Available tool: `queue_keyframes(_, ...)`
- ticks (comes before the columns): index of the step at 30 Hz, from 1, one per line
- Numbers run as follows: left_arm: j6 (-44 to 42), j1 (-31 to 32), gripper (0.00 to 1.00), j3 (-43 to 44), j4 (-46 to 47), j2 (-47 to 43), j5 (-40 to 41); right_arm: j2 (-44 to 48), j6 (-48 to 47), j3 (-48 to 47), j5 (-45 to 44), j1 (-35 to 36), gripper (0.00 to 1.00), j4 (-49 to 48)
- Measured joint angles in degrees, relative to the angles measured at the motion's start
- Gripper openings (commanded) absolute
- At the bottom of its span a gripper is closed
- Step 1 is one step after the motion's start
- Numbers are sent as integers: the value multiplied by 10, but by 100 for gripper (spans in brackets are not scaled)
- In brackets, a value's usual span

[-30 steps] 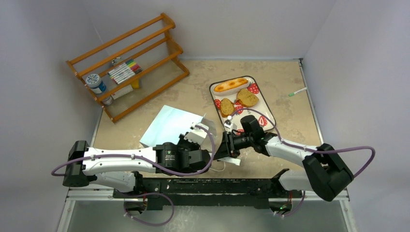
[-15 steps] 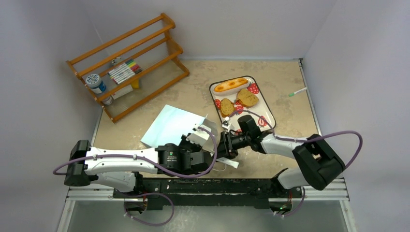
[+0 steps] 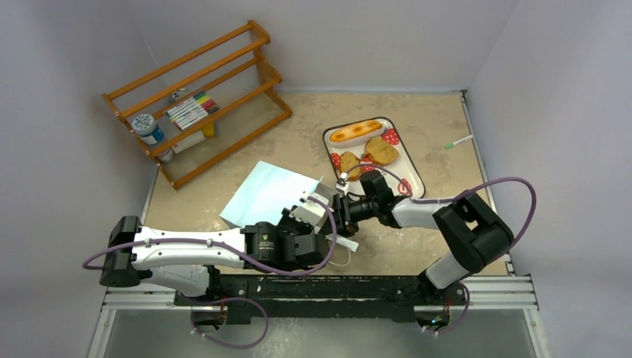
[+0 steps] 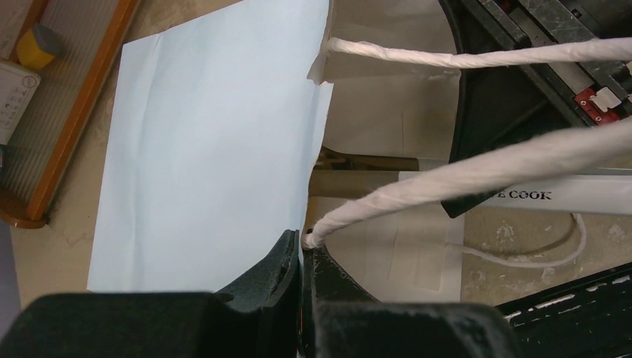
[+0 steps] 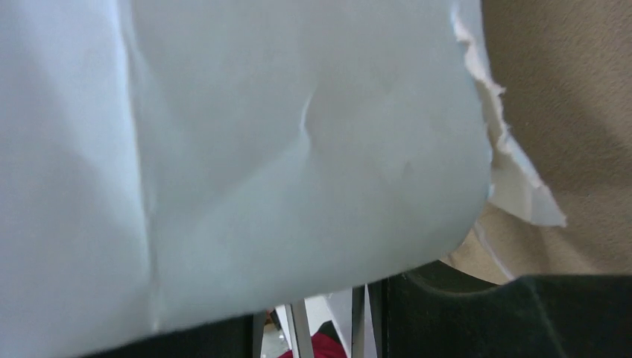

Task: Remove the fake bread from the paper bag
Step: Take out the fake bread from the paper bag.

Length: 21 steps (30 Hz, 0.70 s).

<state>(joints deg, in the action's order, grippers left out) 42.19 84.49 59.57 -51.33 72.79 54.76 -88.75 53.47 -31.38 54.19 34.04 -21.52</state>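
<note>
The top camera hangs high above the paper bag (image 3: 267, 195), back toward the arm bases, looking down from far enough to show most of the table (image 3: 440, 119). The left wrist camera sits close at the bag's mouth, facing along its blue side. The right wrist camera is almost against the bag, whose paper fills its view. All three share the bag.

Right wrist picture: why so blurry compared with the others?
Right wrist view: the pale-blue paper bag fills the frame up close, so its creases look soft. Left wrist view: the near white cord handle is blurred, the bag's face sharper. Top external view: evenly lit and crisp.
</note>
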Motion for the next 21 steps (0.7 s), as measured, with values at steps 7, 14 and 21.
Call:
queue_keyframes(7, 3, 0, 0, 0, 1, 2, 15, -11, 3, -5, 0, 0, 14, -6)
queue_keyframes(14, 68, 1, 0, 1, -21, -7, 73, 50, -6, -11, -8, 0, 3, 44)
queue_keyframes(21, 175, 1, 0, 6, -91, -32, 123, 131, -13, -33, -55, -8, 3, 120)
